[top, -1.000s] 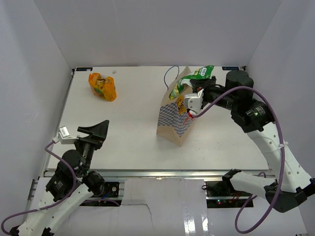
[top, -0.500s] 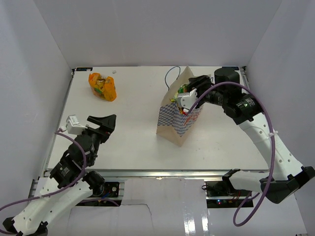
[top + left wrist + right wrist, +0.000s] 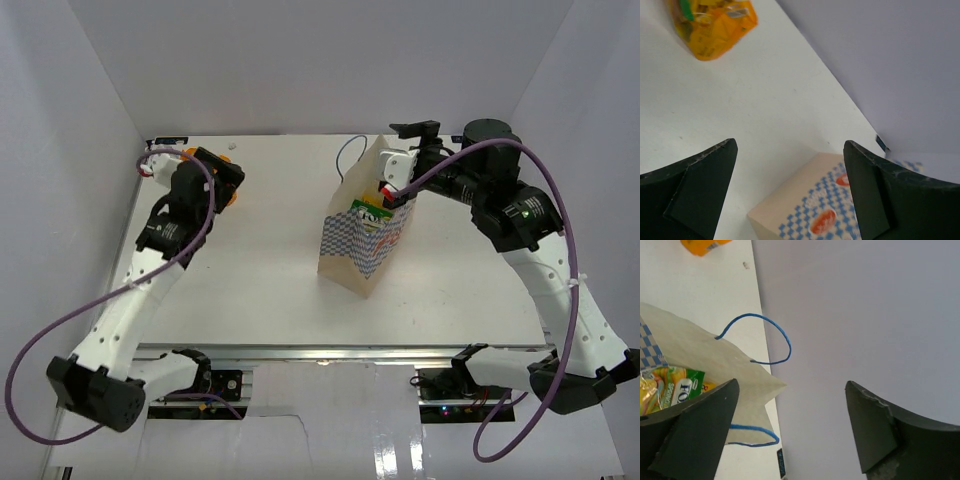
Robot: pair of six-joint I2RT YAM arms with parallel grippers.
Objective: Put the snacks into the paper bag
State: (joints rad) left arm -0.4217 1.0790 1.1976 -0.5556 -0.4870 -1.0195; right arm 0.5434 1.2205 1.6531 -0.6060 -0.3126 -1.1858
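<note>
the left gripper [image 3: 790, 146] is hovering with fingers spread wide and empty; the crinkly orange-yellow snack bag [image 3: 710, 25] is lying at the upper left of its wrist view, ahead of the fingertips. the tan kraft paper bag with blue-and-white checks [image 3: 358, 240] is standing right of centre in the top view, the right gripper [image 3: 791, 387] hanging by its open top, jaws apart, holding nothing. the left arm should be centring over the snack bag's bulk before closing.

green packet [image 3: 368, 210] dropped into paper bag [image 3: 350, 252], left gripper [image 3: 222, 175] swung to orange bag [image 3: 710, 25]
</note>
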